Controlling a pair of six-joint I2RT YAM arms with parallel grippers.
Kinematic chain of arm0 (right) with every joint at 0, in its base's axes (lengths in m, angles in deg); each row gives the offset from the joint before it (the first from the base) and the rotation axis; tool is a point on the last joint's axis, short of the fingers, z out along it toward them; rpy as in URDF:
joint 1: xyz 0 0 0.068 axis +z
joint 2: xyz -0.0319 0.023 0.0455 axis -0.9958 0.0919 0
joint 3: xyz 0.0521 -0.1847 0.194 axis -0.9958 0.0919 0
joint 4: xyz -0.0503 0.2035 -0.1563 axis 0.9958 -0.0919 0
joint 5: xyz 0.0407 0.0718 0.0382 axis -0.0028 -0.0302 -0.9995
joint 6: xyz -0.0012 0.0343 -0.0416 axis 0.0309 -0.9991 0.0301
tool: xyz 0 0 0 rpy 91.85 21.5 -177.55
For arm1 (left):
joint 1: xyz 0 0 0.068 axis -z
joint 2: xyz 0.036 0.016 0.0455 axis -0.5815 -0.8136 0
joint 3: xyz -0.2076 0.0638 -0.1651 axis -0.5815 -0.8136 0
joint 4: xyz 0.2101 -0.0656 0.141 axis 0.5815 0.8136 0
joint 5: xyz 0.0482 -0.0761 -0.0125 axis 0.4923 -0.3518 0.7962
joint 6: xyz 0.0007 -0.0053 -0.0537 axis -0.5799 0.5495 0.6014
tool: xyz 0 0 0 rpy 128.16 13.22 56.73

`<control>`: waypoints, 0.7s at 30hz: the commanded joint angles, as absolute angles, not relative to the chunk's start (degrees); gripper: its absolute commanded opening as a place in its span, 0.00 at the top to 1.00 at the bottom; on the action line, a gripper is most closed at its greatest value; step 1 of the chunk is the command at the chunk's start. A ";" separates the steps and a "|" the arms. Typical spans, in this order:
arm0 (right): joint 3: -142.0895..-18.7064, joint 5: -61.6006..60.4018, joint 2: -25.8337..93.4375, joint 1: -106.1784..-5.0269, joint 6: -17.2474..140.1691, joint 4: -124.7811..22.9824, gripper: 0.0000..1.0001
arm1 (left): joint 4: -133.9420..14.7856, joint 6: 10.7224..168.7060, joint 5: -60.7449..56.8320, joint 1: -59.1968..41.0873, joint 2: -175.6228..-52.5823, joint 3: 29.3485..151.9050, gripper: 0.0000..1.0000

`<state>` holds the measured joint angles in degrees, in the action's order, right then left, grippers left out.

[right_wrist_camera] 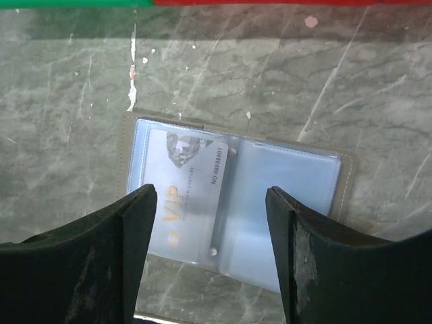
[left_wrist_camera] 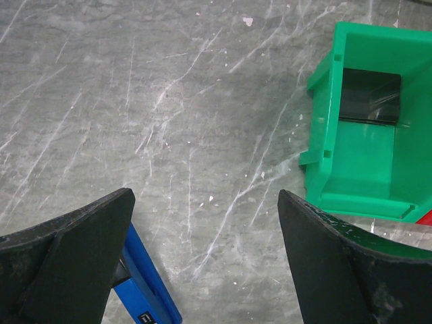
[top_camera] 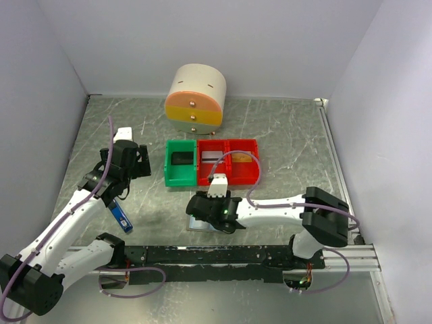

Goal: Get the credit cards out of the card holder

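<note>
The card holder (right_wrist_camera: 345,177) lies open on the table, grey-brown with pale blue inner pockets. A silvery credit card (right_wrist_camera: 185,177) marked VIP sits in its left pocket, tilted a little; the right pocket looks empty. My right gripper (right_wrist_camera: 212,226) is open and hovers just above the holder, jaws astride its middle. In the top view the right gripper (top_camera: 210,210) covers most of the holder (top_camera: 195,225). My left gripper (top_camera: 138,162) is open and empty, left of the green bin; it also shows in the left wrist view (left_wrist_camera: 206,226).
A green bin (top_camera: 171,177) holds a black card (top_camera: 182,158); it also shows in the left wrist view (left_wrist_camera: 368,96). Two red bins (top_camera: 229,181) hold a silver card (top_camera: 210,157) and a gold card (top_camera: 244,156). A blue-and-black stick (top_camera: 121,214) lies left. A round drawer box (top_camera: 196,98) stands behind.
</note>
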<state>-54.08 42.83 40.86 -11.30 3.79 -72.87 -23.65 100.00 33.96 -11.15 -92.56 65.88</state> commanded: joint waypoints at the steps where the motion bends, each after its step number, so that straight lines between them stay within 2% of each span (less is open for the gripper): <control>1: -58.76 46.48 44.52 -10.02 -1.34 -78.30 0.33 | -24.69 99.72 34.45 -11.65 -91.87 66.14 0.00; 7: -59.90 44.05 47.10 -9.85 0.64 -74.75 0.35 | -24.69 99.71 34.25 -11.65 -92.20 66.16 0.00; 15: -61.36 42.86 49.66 -9.85 1.83 -75.11 0.44 | -24.78 99.67 33.73 -11.67 -92.82 66.20 0.00; 21: -61.75 42.10 50.69 -9.85 2.96 -74.44 0.44 | -24.87 99.60 33.72 -11.67 -93.18 66.14 0.00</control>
